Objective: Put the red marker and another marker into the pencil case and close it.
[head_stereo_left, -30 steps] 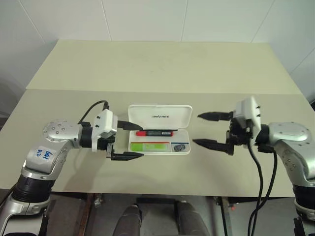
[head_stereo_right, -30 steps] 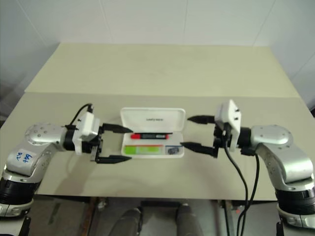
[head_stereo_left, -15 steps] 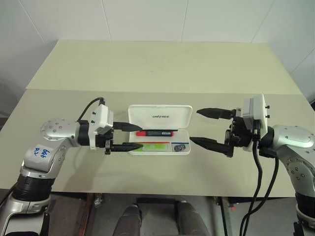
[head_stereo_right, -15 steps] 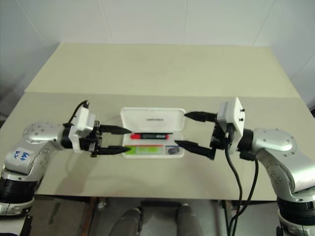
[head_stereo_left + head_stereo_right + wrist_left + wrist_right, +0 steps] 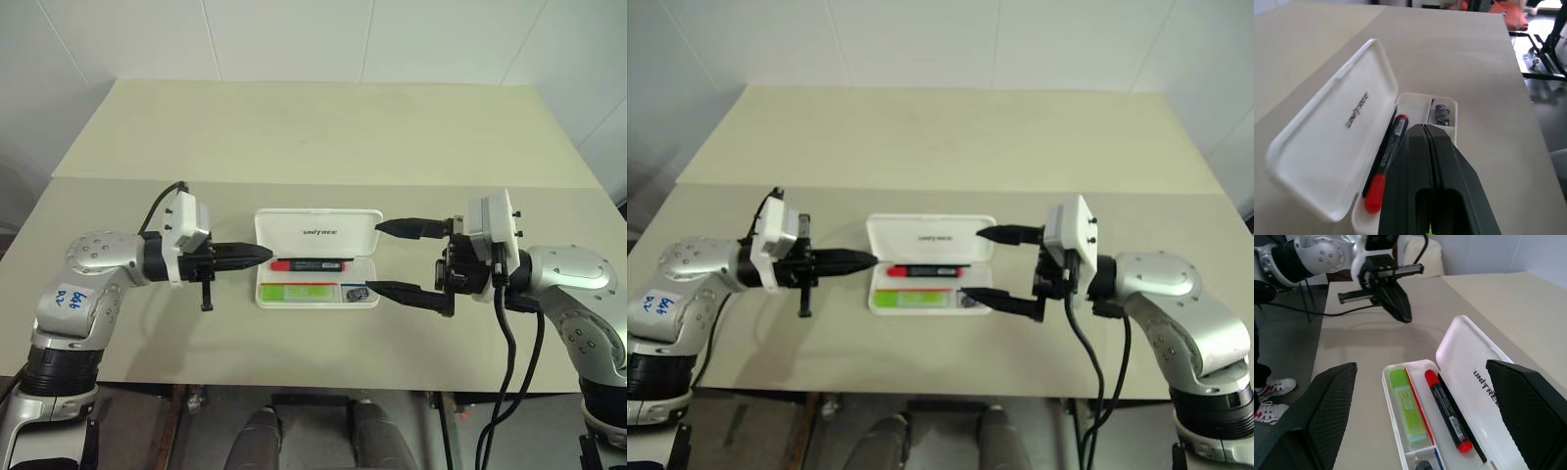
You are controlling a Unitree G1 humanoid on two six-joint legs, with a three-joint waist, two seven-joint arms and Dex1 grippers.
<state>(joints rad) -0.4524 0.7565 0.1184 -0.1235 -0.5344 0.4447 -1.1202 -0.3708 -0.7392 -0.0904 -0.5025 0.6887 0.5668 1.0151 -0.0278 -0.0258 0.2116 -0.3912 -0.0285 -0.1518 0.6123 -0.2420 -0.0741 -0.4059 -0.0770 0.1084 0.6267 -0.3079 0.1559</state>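
Since the earlier frame: left claw (image 5: 263, 253) snapped shut, empty, level at the open pencil case (image 5: 317, 258)'s left edge, centre frame on the bench (image 5: 313, 137). Right claw (image 5: 378, 258) spread wide, nudged leftward to the case's right end. Inside lay the red marker (image 5: 312, 264) and green marker (image 5: 297, 291); small dark item (image 5: 357, 293) hard to identify.

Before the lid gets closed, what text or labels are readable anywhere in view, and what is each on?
"UNITREE": dark print on the pencil case lid's inner face.
Blue handwriting on a white sticker on the left arm: unreadable.
Small print on the red marker barrel: too small to read.
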